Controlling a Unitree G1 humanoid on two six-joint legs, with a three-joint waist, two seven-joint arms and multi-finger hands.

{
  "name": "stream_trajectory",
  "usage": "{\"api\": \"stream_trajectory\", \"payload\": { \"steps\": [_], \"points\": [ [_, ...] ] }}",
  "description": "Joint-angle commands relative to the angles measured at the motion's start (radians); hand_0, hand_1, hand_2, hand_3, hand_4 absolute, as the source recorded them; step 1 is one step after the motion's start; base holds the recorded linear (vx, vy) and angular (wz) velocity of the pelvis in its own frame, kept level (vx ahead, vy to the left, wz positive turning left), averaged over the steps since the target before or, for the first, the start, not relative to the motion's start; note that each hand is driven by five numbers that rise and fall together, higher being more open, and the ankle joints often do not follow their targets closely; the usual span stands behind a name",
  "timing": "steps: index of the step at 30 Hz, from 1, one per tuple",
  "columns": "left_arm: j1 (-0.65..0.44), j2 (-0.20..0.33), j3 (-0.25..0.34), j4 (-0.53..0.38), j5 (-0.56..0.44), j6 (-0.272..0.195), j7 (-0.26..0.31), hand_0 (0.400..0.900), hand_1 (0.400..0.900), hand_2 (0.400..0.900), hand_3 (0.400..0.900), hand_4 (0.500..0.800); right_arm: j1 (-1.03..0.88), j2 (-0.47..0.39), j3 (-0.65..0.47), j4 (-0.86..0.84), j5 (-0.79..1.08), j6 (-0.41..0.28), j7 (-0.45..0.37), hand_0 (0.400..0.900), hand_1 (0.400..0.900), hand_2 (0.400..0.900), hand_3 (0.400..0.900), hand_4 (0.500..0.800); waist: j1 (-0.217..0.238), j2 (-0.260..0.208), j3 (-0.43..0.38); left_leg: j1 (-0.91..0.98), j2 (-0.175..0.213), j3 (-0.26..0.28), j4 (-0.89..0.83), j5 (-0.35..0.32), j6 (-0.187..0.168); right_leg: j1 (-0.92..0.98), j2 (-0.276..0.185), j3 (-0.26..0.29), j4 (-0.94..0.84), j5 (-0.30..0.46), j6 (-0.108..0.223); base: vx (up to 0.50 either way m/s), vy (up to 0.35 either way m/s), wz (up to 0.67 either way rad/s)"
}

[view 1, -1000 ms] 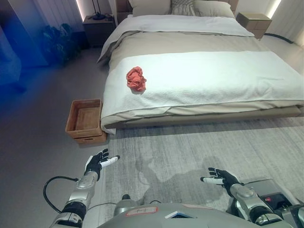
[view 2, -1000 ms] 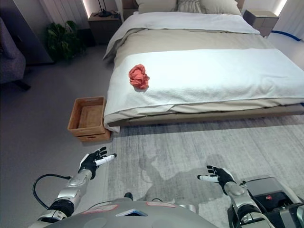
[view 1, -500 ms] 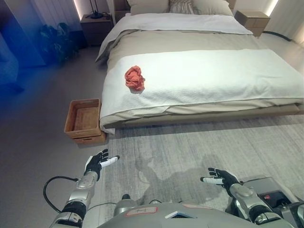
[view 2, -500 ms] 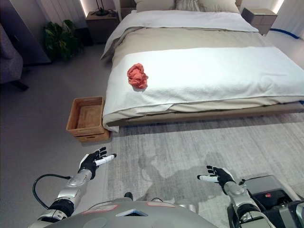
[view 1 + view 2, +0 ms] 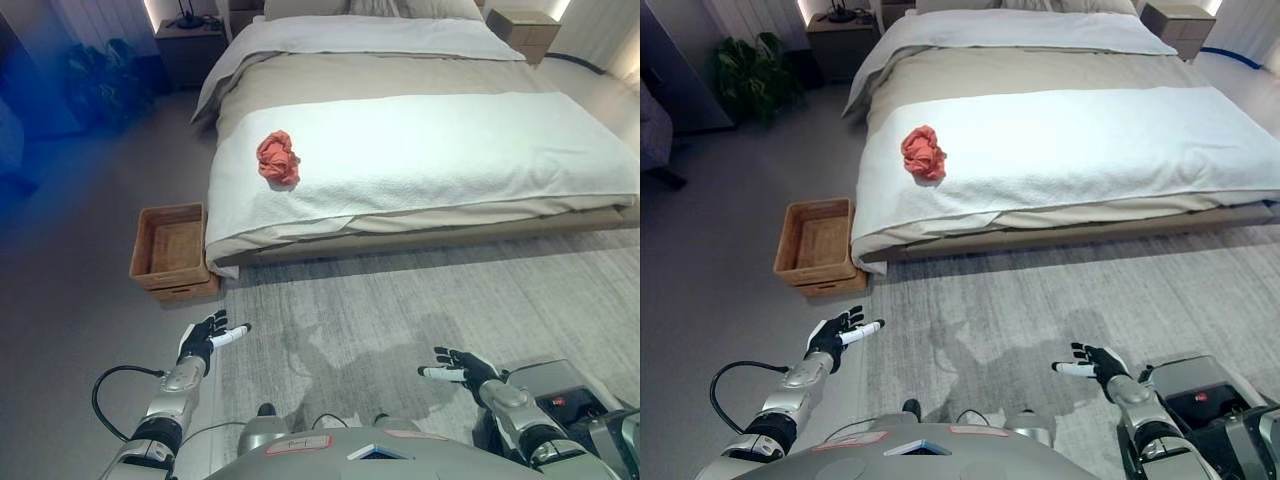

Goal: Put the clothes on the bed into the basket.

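A crumpled red cloth (image 5: 277,158) lies on the white blanket near the left foot corner of the bed (image 5: 450,150). A brown wicker basket (image 5: 170,251) stands on the floor beside that corner, and nothing shows inside it. My left hand (image 5: 205,339) hovers open high over the floor, short of the basket. My right hand (image 5: 455,364) is open too, held over the grey rug well short of the bed. Neither hand touches anything.
A grey rug (image 5: 420,300) covers the floor in front of the bed. Nightstands (image 5: 840,25) flank the headboard, and a potted plant (image 5: 745,70) stands at the far left. Pillows lie at the head of the bed.
The whole view has shifted, so the bed and basket sit slightly higher and further left; the camera moved. Both hands keep their pose.
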Motion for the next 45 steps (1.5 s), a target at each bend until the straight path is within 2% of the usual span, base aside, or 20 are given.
{"api": "stream_trajectory", "payload": {
  "steps": [1,3,5,9,12,15,19,25,28,32,33,34,36,37,39,40,41,42,43,45],
  "points": [
    [-0.117,0.073,-0.016,-0.036,0.001,-0.083,0.013,0.9,0.9,0.9,0.9,0.8,-0.101,-0.001,0.0,0.016,0.04,-0.045,0.0,0.9,0.9,0.9,0.9,0.8,0.027,-0.063,0.001,-0.035,-0.074,0.033,0.144,-0.127,0.052,-0.091,-0.126,0.0,0.126,0.155,0.054,-0.01,0.173,-0.01],
    [-0.118,0.08,-0.023,-0.054,0.011,-0.079,0.006,0.9,0.9,0.9,0.9,0.8,-0.092,-0.008,-0.007,0.007,0.042,-0.044,0.009,0.9,0.9,0.9,0.9,0.8,0.023,-0.059,0.01,-0.031,-0.107,0.026,0.15,-0.143,0.079,-0.13,-0.156,0.026,0.212,0.208,0.046,-0.01,0.251,0.1],
    [-0.13,0.085,-0.028,-0.053,0.018,-0.075,0.003,0.9,0.9,0.9,0.9,0.8,-0.082,-0.01,-0.013,0.003,0.046,-0.041,0.01,0.9,0.9,0.9,0.9,0.8,0.015,-0.056,0.035,-0.017,-0.133,0.015,0.151,-0.15,0.105,-0.182,-0.166,0.068,0.318,0.285,0.018,-0.04,0.27,0.14],
    [-0.141,0.097,-0.021,-0.062,0.013,-0.07,0.006,0.9,0.9,0.9,0.9,0.8,-0.079,0.001,-0.016,0.012,0.059,-0.037,0.011,0.9,0.9,0.9,0.9,0.8,0.011,-0.049,0.063,0.012,-0.151,0.018,0.147,-0.164,0.133,-0.243,-0.168,0.057,0.415,0.313,0.0,0.01,0.173,-0.02],
    [-0.145,0.096,-0.006,-0.059,0.009,-0.074,0.008,0.9,0.9,0.9,0.9,0.8,-0.076,0.01,-0.021,0.033,0.065,-0.036,0.021,0.9,0.9,0.9,0.9,0.8,-0.001,-0.055,0.067,0.059,-0.166,0.031,0.139,-0.2,0.135,-0.312,-0.181,-0.011,0.351,0.301,0.011,0.2,0.106,0.03],
    [-0.151,0.089,-0.005,-0.049,0.006,-0.079,0.011,0.9,0.9,0.9,0.9,0.8,-0.08,0.011,-0.026,0.04,0.073,-0.042,0.015,0.9,0.9,0.9,0.9,0.8,-0.033,-0.067,0.083,0.107,-0.178,-0.002,0.121,-0.218,0.119,-0.362,-0.151,-0.005,0.195,0.33,0.038,0.25,-0.027,0.37],
    [-0.167,0.084,-0.006,-0.024,0.007,-0.085,0.021,0.9,0.9,0.9,0.9,0.8,-0.083,0.014,-0.026,0.029,0.082,-0.05,0.0,0.9,0.9,0.9,0.9,0.8,-0.071,-0.069,0.098,0.165,-0.165,-0.037,0.098,-0.251,0.097,-0.422,-0.109,0.035,0.024,0.404,0.071,0.22,-0.02,0.33],
    [-0.197,0.076,-0.026,0.002,0.004,-0.089,0.037,0.9,0.9,0.9,0.9,0.8,-0.071,0.016,-0.035,0.016,0.102,-0.049,-0.007,0.9,0.9,0.9,0.9,0.8,-0.098,-0.077,0.093,0.21,-0.136,-0.082,0.091,-0.3,0.071,-0.448,-0.055,0.048,-0.039,0.436,0.072,0.22,-0.047,0.42],
    [-0.207,0.074,-0.037,0.007,-0.004,-0.089,0.044,0.9,0.9,0.9,0.9,0.8,-0.066,0.01,-0.042,0.012,0.109,-0.049,-0.01,0.9,0.9,0.9,0.9,0.8,-0.105,-0.08,0.078,0.244,-0.115,-0.105,0.094,-0.33,0.056,-0.436,-0.048,0.012,-0.02,0.431,0.072,0.32,-0.139,0.37],
    [-0.228,0.064,-0.036,0.022,-0.041,-0.084,0.06,0.9,0.9,0.9,0.9,0.8,-0.081,-0.007,-0.036,-0.006,0.113,-0.054,-0.02,0.9,0.9,0.9,0.9,0.8,-0.116,-0.052,0.064,0.275,-0.051,-0.13,0.106,-0.324,0.025,-0.467,-0.042,-0.026,0.116,0.337,0.06,0.23,-0.104,0.26],
    [-0.228,0.063,-0.036,0.022,-0.041,-0.084,0.06,0.9,0.9,0.9,0.9,0.8,-0.081,-0.008,-0.036,-0.006,0.113,-0.054,-0.02,0.9,0.9,0.9,0.9,0.8,-0.116,-0.05,0.063,0.274,-0.05,-0.13,0.105,-0.324,0.024,-0.468,-0.041,-0.027,0.119,0.334,0.06,0.15,-0.113,0.27],
    [-0.232,0.06,-0.04,0.021,-0.046,-0.084,0.061,0.9,0.9,0.9,0.9,0.8,-0.082,-0.015,-0.035,-0.009,0.11,-0.055,-0.021,0.9,0.9,0.9,0.9,0.8,-0.121,-0.036,0.054,0.274,-0.021,-0.138,0.114,-0.303,0.01,-0.471,-0.037,-0.059,0.137,0.279,0.047,0.21,-0.154,0.4],
    [-0.248,0.05,-0.047,0.028,-0.063,-0.088,0.072,0.9,0.9,0.9,0.9,0.8,-0.087,-0.024,-0.03,-0.001,0.112,-0.062,-0.034,0.9,0.9,0.9,0.9,0.8,-0.13,-0.022,0.048,0.257,0.023,-0.153,0.145,-0.247,-0.013,-0.462,-0.011,-0.068,0.179,0.244,0.026,0.27,-0.242,0.58],
    [-0.273,0.047,-0.06,0.041,-0.083,-0.091,0.075,0.9,0.9,0.9,0.9,0.8,-0.092,-0.034,-0.028,0.003,0.123,-0.067,-0.045,0.9,0.9,0.9,0.9,0.8,-0.141,-0.014,0.043,0.228,0.059,-0.169,0.195,-0.172,-0.026,-0.465,0.026,-0.065,0.202,0.195,0.002,0.23,-0.283,0.44],
    [-0.28,0.045,-0.065,0.034,-0.092,-0.094,0.077,0.9,0.9,0.9,0.9,0.8,-0.093,-0.041,-0.027,0.022,0.13,-0.071,-0.055,0.9,0.9,0.9,0.9,0.8,-0.137,-0.01,0.036,0.176,0.085,-0.171,0.303,-0.07,-0.04,-0.431,0.06,-0.079,0.203,0.16,-0.035,0.24,-0.278,0.22],
    [-0.28,0.044,-0.065,0.033,-0.092,-0.094,0.077,0.9,0.9,0.9,0.9,0.8,-0.093,-0.041,-0.026,0.023,0.13,-0.072,-0.054,0.9,0.9,0.9,0.9,0.8,-0.139,-0.008,0.036,0.172,0.088,-0.173,0.307,-0.072,-0.041,-0.431,0.062,-0.082,0.203,0.16,-0.036,0.25,-0.342,0.08],
    [-0.29,0.045,-0.073,0.016,-0.11,-0.09,0.073,0.9,0.9,0.9,0.9,0.8,-0.097,-0.052,-0.021,0.029,0.137,-0.072,-0.061,0.9,0.9,0.9,0.9,0.8,-0.123,-0.031,0.045,0.056,0.074,-0.172,0.502,0.02,-0.031,-0.367,0.092,-0.074,0.174,0.129,-0.079,0.14,-0.228,0.07],
    [-0.29,0.046,-0.074,0.016,-0.11,-0.09,0.073,0.9,0.9,0.9,0.9,0.8,-0.097,-0.052,-0.022,0.029,0.137,-0.072,-0.061,0.9,0.9,0.9,0.9,0.8,-0.126,-0.031,0.045,0.047,0.074,-0.177,0.513,0.016,-0.031,-0.369,0.091,-0.077,0.175,0.129,-0.079,0.27,-0.459,0.01],
    [-0.305,0.049,-0.077,0.016,-0.114,-0.088,0.075,0.9,0.9,0.9,0.9,0.8,-0.105,-0.065,-0.019,0.022,0.142,-0.073,-0.066,0.9,0.9,0.9,0.9,0.8,-0.111,-0.054,0.063,-0.025,0.04,-0.169,0.659,0.069,-0.014,-0.311,0.114,-0.07,0.152,0.107,-0.116,0.15,-0.315,-0.06],
    [-0.314,0.049,-0.081,0.02,-0.117,-0.086,0.074,0.9,0.9,0.9,0.9,0.8,-0.11,-0.067,-0.019,0.025,0.144,-0.073,-0.07,0.9,0.9,0.9,0.9,0.8,-0.103,-0.057,0.077,-0.062,0.042,-0.155,0.695,0.082,-0.01,-0.283,0.126,-0.069,0.141,0.099,-0.126,0.15,-0.259,-0.2]
  ]
}}
